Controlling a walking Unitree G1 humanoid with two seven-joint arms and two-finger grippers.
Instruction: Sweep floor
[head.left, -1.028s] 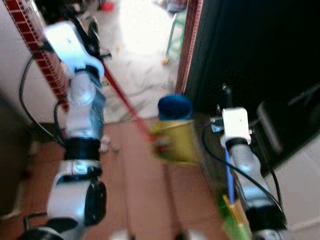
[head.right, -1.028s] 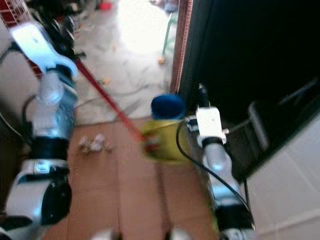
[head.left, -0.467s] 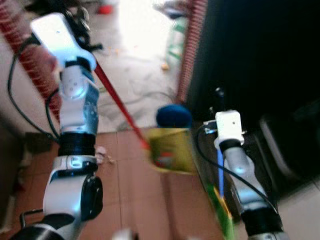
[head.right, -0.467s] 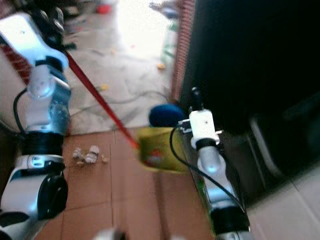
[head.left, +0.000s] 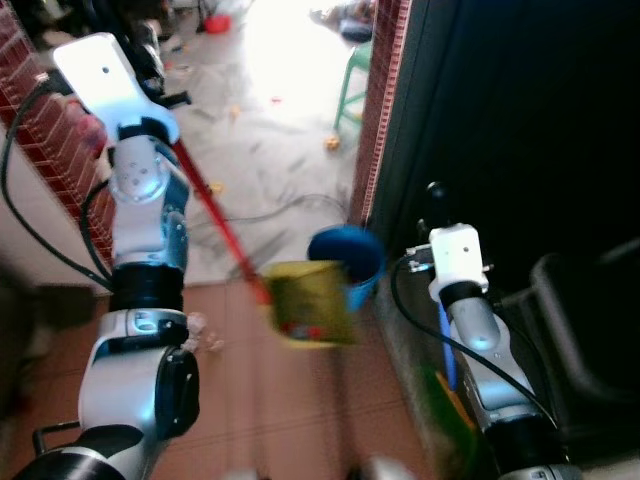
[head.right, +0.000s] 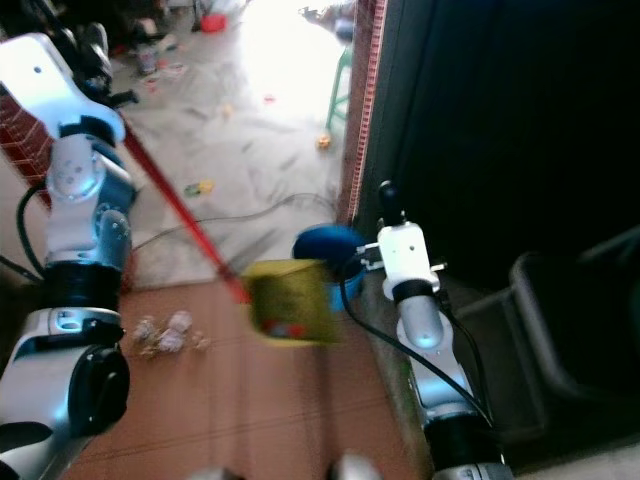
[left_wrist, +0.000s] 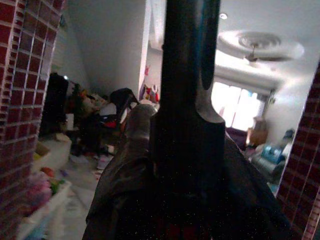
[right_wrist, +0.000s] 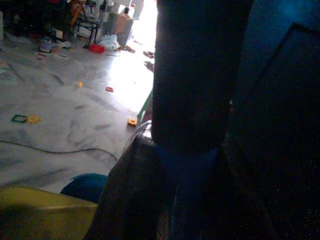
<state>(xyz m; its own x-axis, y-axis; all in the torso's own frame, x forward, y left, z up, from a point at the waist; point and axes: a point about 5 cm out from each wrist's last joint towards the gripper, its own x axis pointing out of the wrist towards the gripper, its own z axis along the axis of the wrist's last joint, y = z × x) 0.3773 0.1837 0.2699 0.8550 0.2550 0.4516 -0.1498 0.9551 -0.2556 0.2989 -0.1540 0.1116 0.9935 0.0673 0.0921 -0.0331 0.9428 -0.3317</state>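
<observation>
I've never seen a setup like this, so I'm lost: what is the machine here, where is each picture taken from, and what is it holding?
It's a humanoid robot sweeping. Two pictures come from its head, looking down over its silver arms; two come from cameras on its wrists. The left claw, raised high, grips a red dustpan handle slanting down to a blurred yellow pan above the brown tiles. The right claw holds a blue stick. Crumpled paper bits lie by the left arm, and a blue bucket stands at the doorway.

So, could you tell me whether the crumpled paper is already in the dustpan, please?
Not yet: the crumpled paper lies on the brown tiles, apart from the yellow dustpan, which hangs at the end of the red handle.
</observation>
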